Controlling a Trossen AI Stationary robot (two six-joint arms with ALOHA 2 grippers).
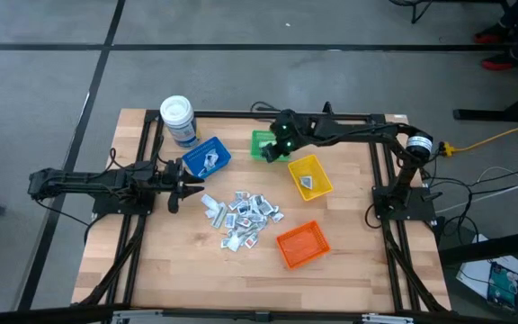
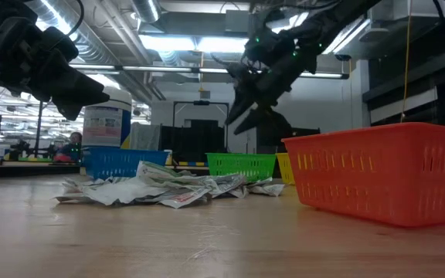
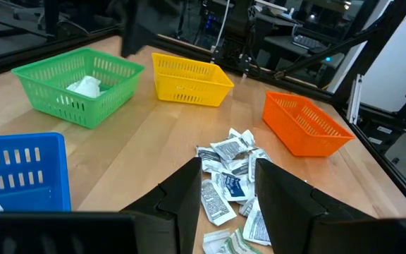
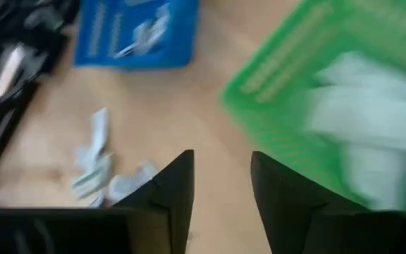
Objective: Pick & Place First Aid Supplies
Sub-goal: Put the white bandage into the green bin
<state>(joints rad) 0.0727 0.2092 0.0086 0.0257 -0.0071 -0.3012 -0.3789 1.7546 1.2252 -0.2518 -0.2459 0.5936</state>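
Note:
The first aid supplies (image 1: pixel 241 216) lie in a loose heap of small white and grey packets on the wooden table, also seen as packets (image 3: pixel 231 176) in the left wrist view. My right gripper (image 4: pixel 220 190) hangs open and empty above the edge of the green bin (image 1: pixel 262 144), where a white packet (image 4: pixel 361 120) lies on the bin's floor. My left gripper (image 3: pixel 228 204) waits open at the table's left, pointing level at the heap. More packets lie in the blue bin (image 1: pixel 207 157) and the yellow bin (image 1: pixel 310 175).
An orange bin (image 1: pixel 302 245) stands near the front right of the heap. A white-lidded round jar (image 1: pixel 178 120) stands at the far left behind the blue bin. Bare wood lies along the near edge. Dark frame rails run down both sides of the table.

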